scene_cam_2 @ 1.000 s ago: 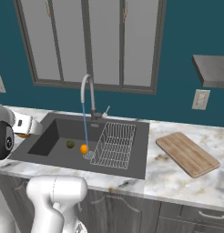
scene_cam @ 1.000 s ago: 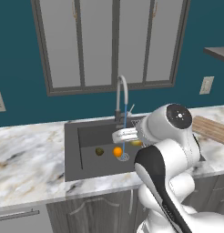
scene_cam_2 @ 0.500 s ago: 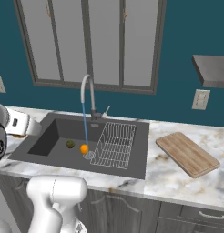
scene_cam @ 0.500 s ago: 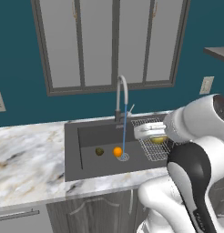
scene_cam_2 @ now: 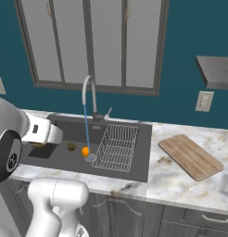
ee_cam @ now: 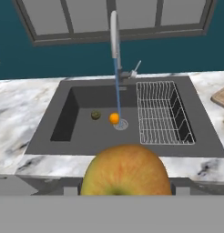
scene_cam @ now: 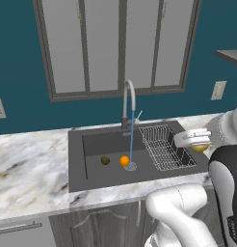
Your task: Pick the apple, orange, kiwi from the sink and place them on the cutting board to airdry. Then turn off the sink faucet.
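My gripper (scene_cam: 199,146) is shut on the yellow-green apple (ee_cam: 125,170), which bulks large at the bottom of the hand view. In the left base view it hangs above the right end of the dark sink (scene_cam: 76,164), past the wire rack (scene_cam: 163,147). The apple (scene_cam_2: 39,145) peeks out under the hand in the right base view. On the basin floor lie the orange (scene_cam: 124,160) and the dark kiwi (scene_cam: 105,160), side by side near the drain. Water runs from the faucet (scene_cam: 129,102). The cutting board (scene_cam_2: 190,156) lies on the counter right of the sink.
Marble counter (scene_cam: 29,169) stretches left of the sink. A window (scene_cam: 115,43) fills the wall behind the faucet. Wall outlets (scene_cam_2: 204,101) and a grey shelf (scene_cam_2: 215,71) sit above the board's side.
The arm has swung right with the apple, from over the basin near the faucet to beyond the rack's right end. The orange and kiwi have stayed put.
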